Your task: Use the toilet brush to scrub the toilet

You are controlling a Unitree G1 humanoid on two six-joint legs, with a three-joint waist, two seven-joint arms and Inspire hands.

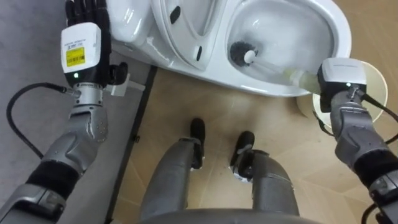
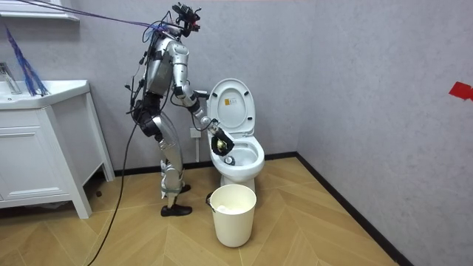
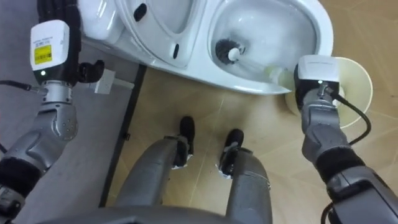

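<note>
1. My right hand (image 1: 344, 78) is wrapped round the toilet brush (image 1: 247, 56) handle, held low at the rim so the bristle head sits down in the toilet bowl (image 1: 339, 37).
2. Left hand (image 1: 84, 43) idles up by the tank (image 1: 127, 25), fingers straight, holding nothing, just keeping clear.

Stood beside toilet (image 1: 339, 43): lid (image 1: 183, 28) raised at left, bowl at right. Found brush (image 1: 241, 53) head-down in bowl. Noted bucket (image 1: 376, 87) on floor just beyond bowl's front; cabinet (image 2: 37, 155) well apart, room view's left.
</note>
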